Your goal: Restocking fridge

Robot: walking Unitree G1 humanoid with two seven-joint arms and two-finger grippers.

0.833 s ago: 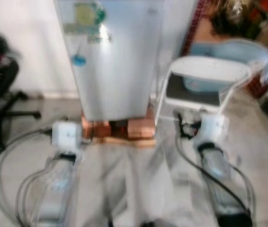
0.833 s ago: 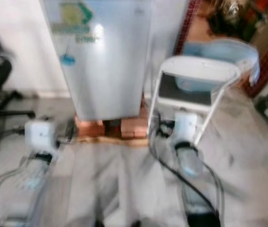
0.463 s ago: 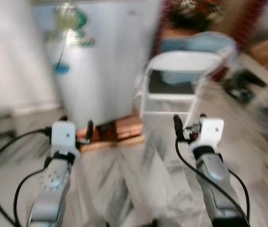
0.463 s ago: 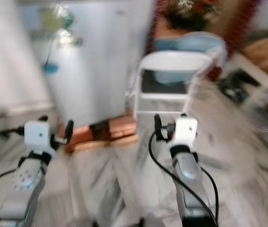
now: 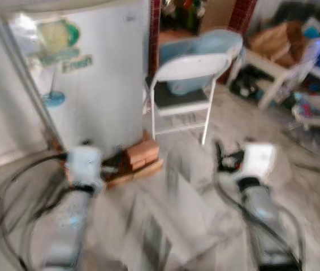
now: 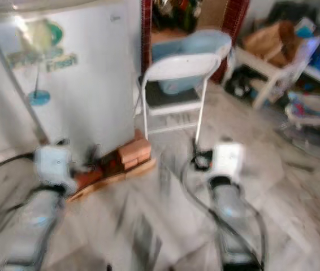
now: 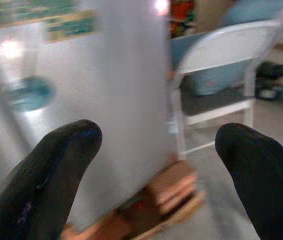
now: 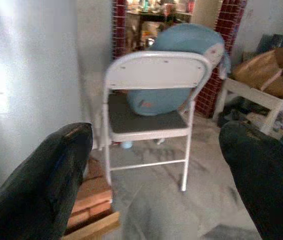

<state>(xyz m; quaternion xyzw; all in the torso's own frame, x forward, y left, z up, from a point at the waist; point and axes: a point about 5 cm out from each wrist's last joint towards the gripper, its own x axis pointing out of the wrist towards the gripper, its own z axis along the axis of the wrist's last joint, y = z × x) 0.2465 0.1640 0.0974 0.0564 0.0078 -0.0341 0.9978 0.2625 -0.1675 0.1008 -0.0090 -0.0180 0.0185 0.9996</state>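
White fridge (image 5: 86, 84) at upper left of frame, door closed, resting on bricks (image 5: 140, 153) and a wooden board. White folding chair (image 5: 185, 93) just right of it, a pale blue bag or cushion on its seat. Left gripper (image 7: 154, 170) and right gripper (image 8: 154, 170) both empty, fingers spread apart, above the marble floor (image 5: 182, 197).

Grey marbled floor (image 5: 182, 192). White folding chair (image 8: 149, 107) carries a pale blue bag or cushion; red tiled pillars (image 8: 231, 55) behind; white side table (image 6: 264, 68) beyond.
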